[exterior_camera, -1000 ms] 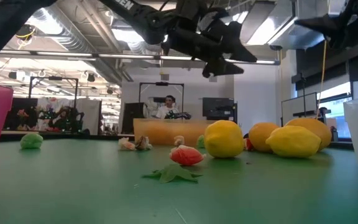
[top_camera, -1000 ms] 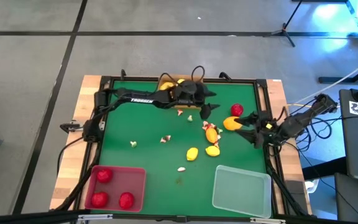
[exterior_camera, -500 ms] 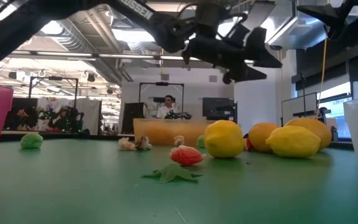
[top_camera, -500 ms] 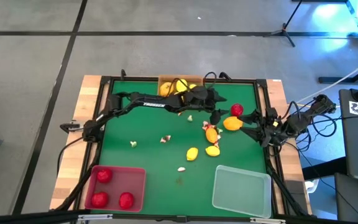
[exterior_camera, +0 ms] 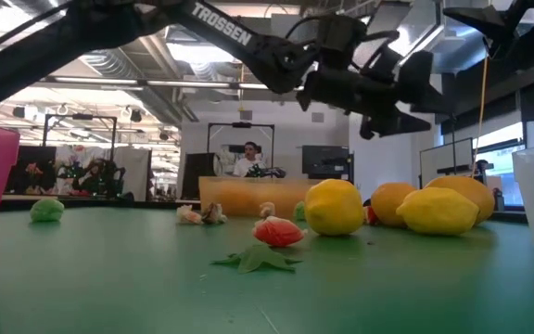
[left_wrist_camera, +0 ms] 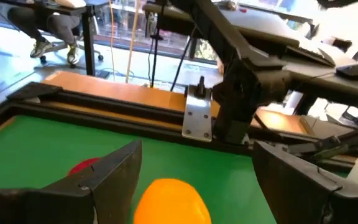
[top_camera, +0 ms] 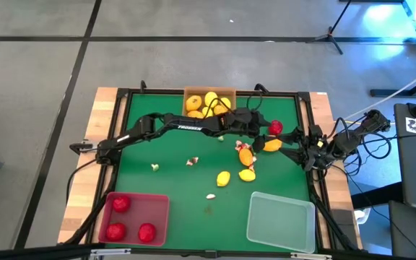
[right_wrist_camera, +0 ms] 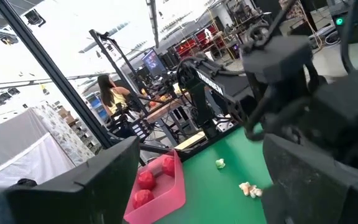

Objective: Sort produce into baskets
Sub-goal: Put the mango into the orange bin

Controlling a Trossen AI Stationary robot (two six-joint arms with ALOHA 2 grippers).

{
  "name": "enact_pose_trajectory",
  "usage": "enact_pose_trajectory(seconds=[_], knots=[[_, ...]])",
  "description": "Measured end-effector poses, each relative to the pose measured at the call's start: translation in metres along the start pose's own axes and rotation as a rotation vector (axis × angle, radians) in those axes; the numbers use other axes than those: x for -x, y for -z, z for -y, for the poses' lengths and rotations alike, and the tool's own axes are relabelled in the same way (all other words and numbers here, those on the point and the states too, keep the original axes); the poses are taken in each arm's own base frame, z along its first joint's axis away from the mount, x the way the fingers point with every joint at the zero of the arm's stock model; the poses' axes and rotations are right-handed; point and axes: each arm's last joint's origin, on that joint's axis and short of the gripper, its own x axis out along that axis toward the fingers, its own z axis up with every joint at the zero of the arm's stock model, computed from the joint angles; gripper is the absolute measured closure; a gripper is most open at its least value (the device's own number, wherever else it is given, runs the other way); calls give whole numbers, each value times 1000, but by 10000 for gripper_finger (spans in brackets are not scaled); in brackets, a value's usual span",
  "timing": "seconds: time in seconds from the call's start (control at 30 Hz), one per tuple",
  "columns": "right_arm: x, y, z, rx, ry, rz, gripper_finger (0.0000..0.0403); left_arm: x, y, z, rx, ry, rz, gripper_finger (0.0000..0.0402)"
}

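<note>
Near the table's right edge, the left gripper [left_wrist_camera: 194, 180], fingers spread and empty, straddles from above the orange oval fruit [left_wrist_camera: 171, 200]; the right gripper [top_camera: 289, 153] waits just beside, also parted and empty.

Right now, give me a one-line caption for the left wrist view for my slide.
Left gripper, jaws open, poised over an orange fruit on the green mat, a red fruit beside it.
</note>
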Motion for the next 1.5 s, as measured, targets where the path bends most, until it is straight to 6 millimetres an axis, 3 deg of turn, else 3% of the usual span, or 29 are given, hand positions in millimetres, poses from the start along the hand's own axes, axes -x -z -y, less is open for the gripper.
enact_pose_trajectory(seconds=[0.7,0.87,1.17,1.5], knots=[[0,0,0,-7,1,-1,66,-35,45,-2,16,-12,-54,101],[0,0,0,-6,1,-2,66,-37,55,-1,-8,-18,-153,100],[0,0,0,-6,2,-2,66,-35,55,-12,17,-56,-164,69],[0,0,0,-6,2,-3,66,-36,58,-5,36,-18,-189,63]])
